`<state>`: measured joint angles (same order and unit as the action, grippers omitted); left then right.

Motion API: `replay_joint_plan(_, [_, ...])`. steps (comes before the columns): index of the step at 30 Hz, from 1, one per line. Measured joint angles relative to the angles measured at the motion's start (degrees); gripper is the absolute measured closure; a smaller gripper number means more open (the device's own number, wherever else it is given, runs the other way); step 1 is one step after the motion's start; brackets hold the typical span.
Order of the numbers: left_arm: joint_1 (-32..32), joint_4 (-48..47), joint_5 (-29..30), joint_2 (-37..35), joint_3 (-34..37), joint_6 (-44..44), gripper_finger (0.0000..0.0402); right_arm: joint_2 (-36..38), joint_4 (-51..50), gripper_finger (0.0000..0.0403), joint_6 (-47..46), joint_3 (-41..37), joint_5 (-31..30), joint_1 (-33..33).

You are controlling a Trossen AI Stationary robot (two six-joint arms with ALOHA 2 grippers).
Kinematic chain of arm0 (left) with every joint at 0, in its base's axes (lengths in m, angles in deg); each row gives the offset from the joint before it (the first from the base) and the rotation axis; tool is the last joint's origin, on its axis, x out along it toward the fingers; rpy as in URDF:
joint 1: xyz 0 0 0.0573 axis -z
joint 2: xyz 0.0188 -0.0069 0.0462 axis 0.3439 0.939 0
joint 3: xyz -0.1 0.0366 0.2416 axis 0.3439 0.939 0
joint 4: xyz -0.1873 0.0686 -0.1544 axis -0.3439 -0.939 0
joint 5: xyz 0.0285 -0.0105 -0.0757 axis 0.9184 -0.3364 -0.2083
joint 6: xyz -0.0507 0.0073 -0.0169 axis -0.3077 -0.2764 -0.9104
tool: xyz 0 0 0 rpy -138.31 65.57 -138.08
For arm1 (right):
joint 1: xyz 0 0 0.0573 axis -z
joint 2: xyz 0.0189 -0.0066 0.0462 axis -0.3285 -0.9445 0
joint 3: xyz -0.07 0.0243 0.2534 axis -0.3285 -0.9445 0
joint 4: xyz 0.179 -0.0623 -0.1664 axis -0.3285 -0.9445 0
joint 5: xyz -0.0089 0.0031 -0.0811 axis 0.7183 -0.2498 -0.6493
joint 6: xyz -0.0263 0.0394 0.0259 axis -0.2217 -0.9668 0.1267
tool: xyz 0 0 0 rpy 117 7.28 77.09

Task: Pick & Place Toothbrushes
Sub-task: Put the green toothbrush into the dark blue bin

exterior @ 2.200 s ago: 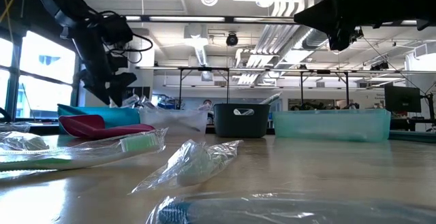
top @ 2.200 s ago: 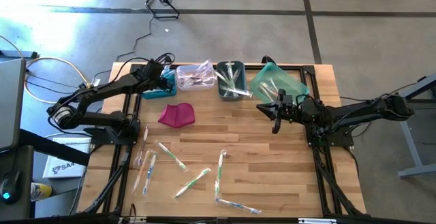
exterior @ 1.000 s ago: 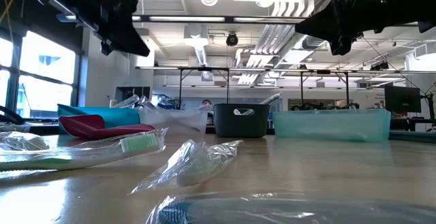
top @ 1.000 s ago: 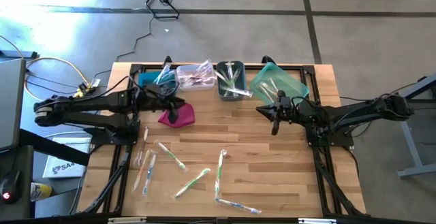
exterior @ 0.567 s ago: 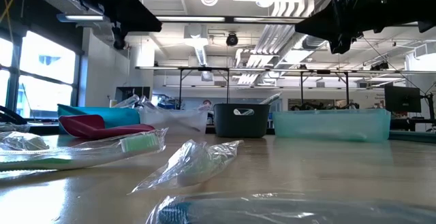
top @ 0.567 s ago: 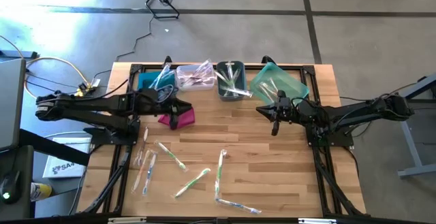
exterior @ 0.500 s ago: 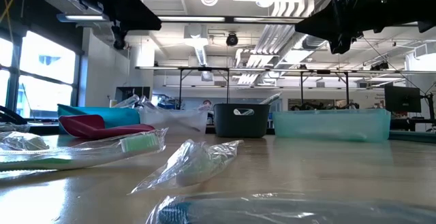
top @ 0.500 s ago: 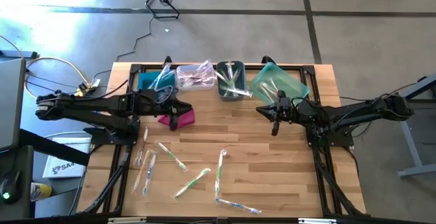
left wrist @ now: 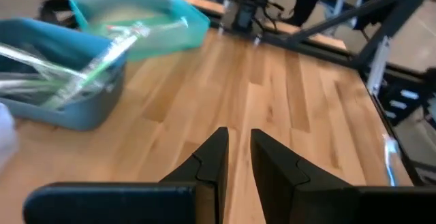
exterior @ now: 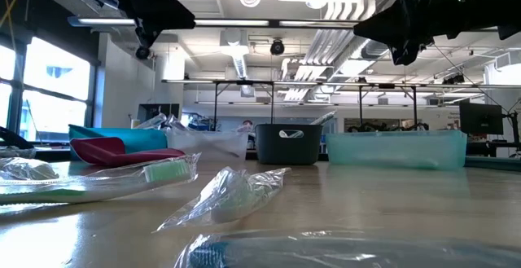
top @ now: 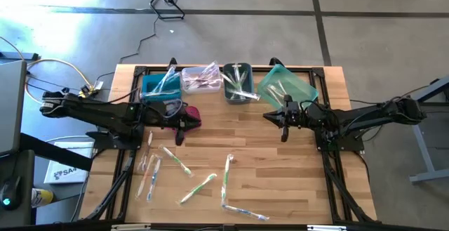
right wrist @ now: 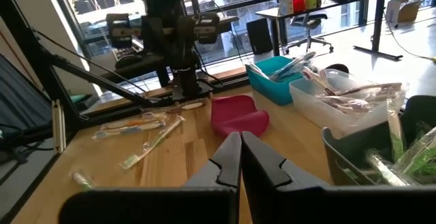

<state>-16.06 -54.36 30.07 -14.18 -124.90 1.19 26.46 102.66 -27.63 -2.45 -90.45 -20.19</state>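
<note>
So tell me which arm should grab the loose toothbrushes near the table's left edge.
Left, probably. The left pincer hangs near those toothbrushes, empty and nearly shut. The right pincer hovers across the table by the teal bin, farther off.

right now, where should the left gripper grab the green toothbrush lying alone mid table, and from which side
Best taken at mid-handle, coming straight down from above. The green toothbrush lies flat on the table at a diagonal, in a clear wrapper, so the fingers should straddle it across its thin width. Its neighbours lie apart from it, leaving room on both sides. The left gripper hangs nearer than the right gripper.
</note>
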Motion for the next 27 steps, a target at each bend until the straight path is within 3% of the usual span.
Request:
replay_joint_plan(12, [6.46,8.08,2.99,7.49,0.0,0.0,0.0343,0.0,0.01,0.0399,-0.15,0.0,0.11,0.0])
replay_joint_plan(27, [15.35,11.16,7.8,7.77,-0.08,-3.16,0.0343,0.0,2.24,0.0399,0.02,0.0,-0.02,0.0])
